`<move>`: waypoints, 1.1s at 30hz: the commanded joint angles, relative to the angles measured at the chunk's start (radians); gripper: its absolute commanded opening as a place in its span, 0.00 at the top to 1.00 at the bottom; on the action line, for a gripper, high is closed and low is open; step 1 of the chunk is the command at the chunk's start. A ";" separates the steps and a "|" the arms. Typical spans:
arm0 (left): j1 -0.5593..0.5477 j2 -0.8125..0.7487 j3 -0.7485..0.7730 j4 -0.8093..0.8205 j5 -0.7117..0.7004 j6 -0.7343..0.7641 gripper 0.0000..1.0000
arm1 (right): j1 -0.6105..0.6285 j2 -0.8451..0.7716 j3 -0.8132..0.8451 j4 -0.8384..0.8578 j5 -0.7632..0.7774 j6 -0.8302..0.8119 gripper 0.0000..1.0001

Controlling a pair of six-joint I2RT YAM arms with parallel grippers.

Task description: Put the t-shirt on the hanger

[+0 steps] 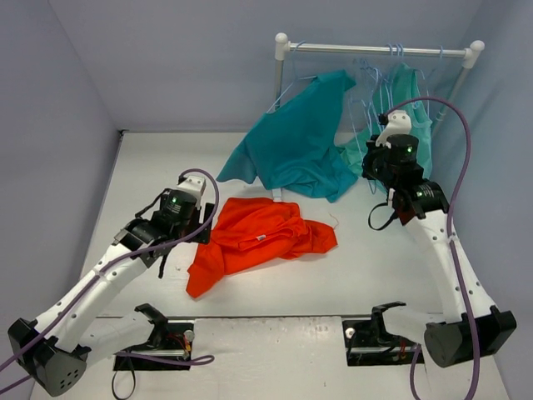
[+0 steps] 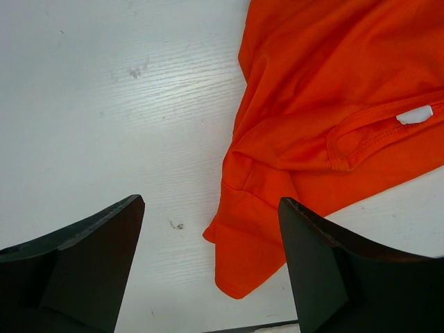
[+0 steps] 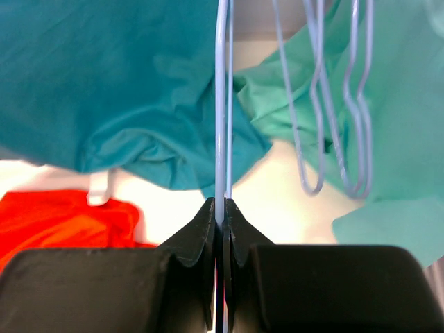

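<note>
Left tool (image 2: 209, 202) stands released over the desk (image 2: 104, 104); one orange t-shirt (image 2: 333, 104) lies crumpled ahead and to its right. Right tool (image 3: 222, 206) is clenched on one hanger (image 3: 220, 104), a grip only its wrist view shows. Two other garments, a teal shirt (image 3: 104, 83) and a green top (image 3: 402, 104), hang just beyond it, with spare hangers (image 3: 357, 193) whose count is unclear.

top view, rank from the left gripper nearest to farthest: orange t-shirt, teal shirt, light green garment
1. t-shirt, just right of the left gripper
2. teal shirt, back centre
3. light green garment, far back right
</note>
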 commanded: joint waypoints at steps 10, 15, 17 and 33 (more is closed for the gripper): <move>0.006 0.140 -0.021 0.072 0.093 -0.163 0.26 | 0.006 -0.239 -0.196 0.049 -0.244 0.067 1.00; 0.005 0.214 -0.059 0.119 0.142 -0.205 0.26 | 0.007 -0.279 -0.245 0.049 -0.278 0.072 1.00; 0.006 0.260 -0.069 0.120 0.151 -0.222 0.26 | 0.008 -0.294 -0.262 0.049 -0.302 0.076 1.00; 0.038 0.478 0.300 -0.079 -0.066 0.279 1.00 | 0.030 -0.359 -0.300 0.048 -0.371 0.031 1.00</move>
